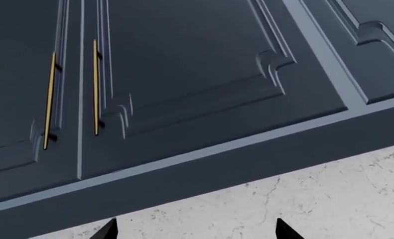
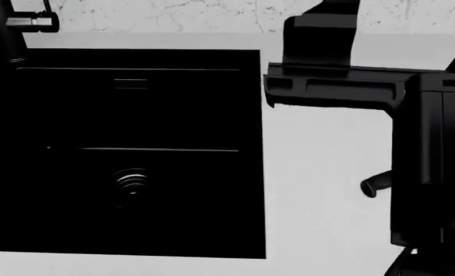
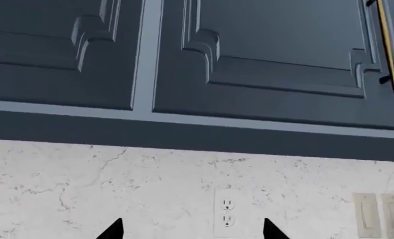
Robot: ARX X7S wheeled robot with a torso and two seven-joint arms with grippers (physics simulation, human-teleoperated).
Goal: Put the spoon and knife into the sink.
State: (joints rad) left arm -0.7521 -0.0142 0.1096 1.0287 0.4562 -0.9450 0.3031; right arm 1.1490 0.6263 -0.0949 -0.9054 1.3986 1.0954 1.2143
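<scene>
Only a dark, rounded end of what is judged to be the knife (image 2: 375, 186) is being shown. It is lying on the white counter (image 2: 319, 172), to the right of the sink (image 2: 197, 207) and apart from its rim. The rest of it is being hidden under the right arm (image 2: 431, 172). Its long axis is judged to be running slantwise across the counter, with the rounded handle end pointing toward the sink and the blade pointing away under the arm. The blade itself is not being seen. The spoon is not being seen in any view.

Both wrist cameras are being pointed up at the dark cabinets (image 3: 283, 59) and the marbled wall (image 3: 117, 184), not at the counter. The left gripper (image 1: 197, 231) and the right gripper (image 3: 193, 231) are being held wide, tips well apart, with nothing between them.

The reach for the knife is judged to be the step in hand. For it to go well, the right wrist is best tipped down until the handle is being seen. The fingers are then best set across the handle's long axis, not along it.
</scene>
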